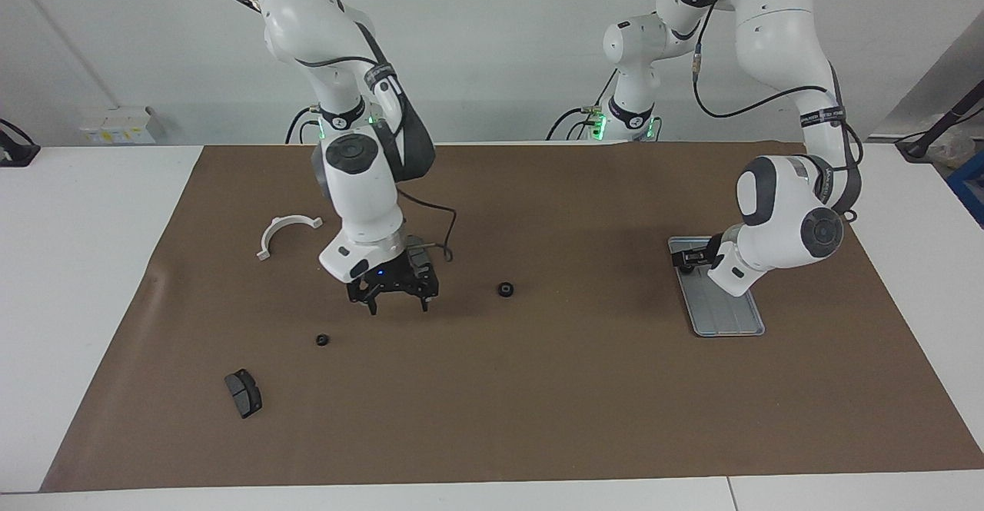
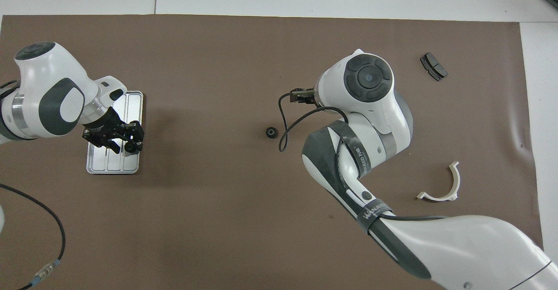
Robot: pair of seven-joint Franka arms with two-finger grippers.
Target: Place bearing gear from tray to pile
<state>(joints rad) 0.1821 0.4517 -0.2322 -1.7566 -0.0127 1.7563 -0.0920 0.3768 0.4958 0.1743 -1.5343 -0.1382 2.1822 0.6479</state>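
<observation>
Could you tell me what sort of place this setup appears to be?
Probably a robotics lab bench: two white arms mounted at a white table covered by a brown mat, with a metal tray, a white half-ring bracket and a brake pad.

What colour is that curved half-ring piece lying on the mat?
White; the half-ring bracket shows best in the overhead view.
</observation>
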